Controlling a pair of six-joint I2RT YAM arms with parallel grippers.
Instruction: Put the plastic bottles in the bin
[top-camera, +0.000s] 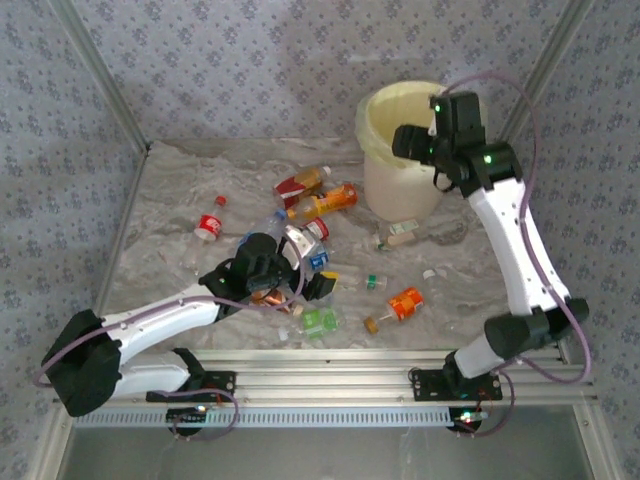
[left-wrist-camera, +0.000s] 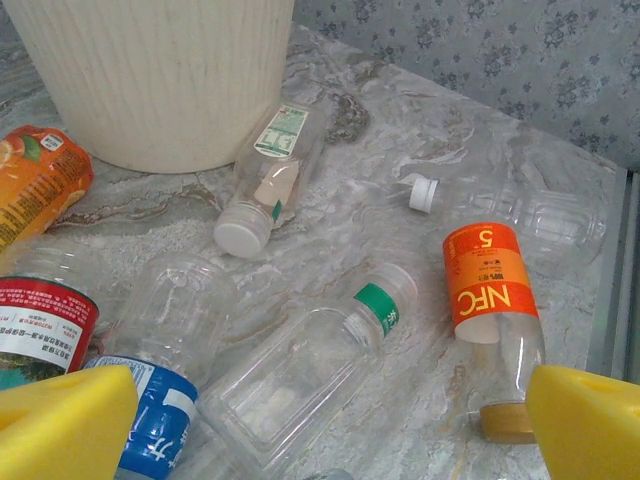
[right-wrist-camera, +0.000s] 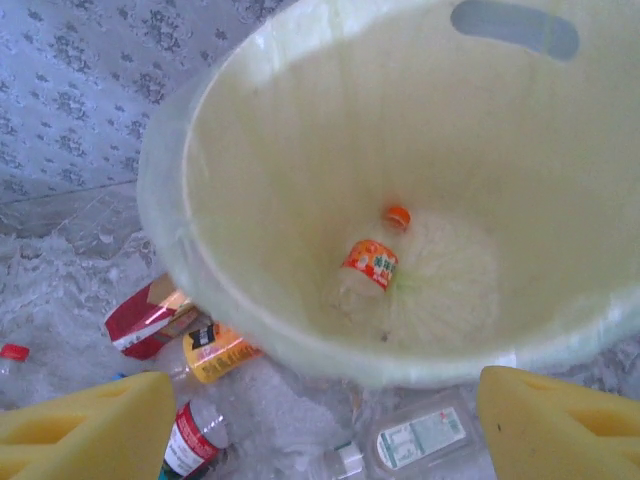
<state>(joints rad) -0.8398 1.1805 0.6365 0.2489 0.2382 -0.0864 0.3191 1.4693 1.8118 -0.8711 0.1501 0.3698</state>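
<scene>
Pale yellow bin (top-camera: 400, 185) stands at the far side of a marbled table (top-camera: 170, 200). One plastic bottle w/ orange label (right-wrist-camera: 368, 268) and orange cap lies on the bin's bottom. R gripper (right-wrist-camera: 325, 400) hangs above the bin's near rim. Its yellow pads (right-wrist-camera: 90, 430) are spread wide w/ nothing held.

The other plastic bottles lie outside the bin, scattered on the table on its arm-ward side:
- A clear bottle w/ white cap (left-wrist-camera: 262, 195) lies just beside the bin's base.
- An orange-wrapped bottle (left-wrist-camera: 35, 180) lies near the bin wall.
- An NFC bottle (left-wrist-camera: 490, 290) w/ orange label lies farther from the bin.
- A squarish clear bottle (left-wrist-camera: 300, 385) w/ green neck band lies nearer the bin than the NFC bottle.

L gripper (left-wrist-camera: 330, 385) sits well above the squarish clear bottle, well apart from the bin. Its pads are wide open and not closed on the bottle. A blue-label bottle (left-wrist-camera: 155, 420) lies below one pad.
</scene>
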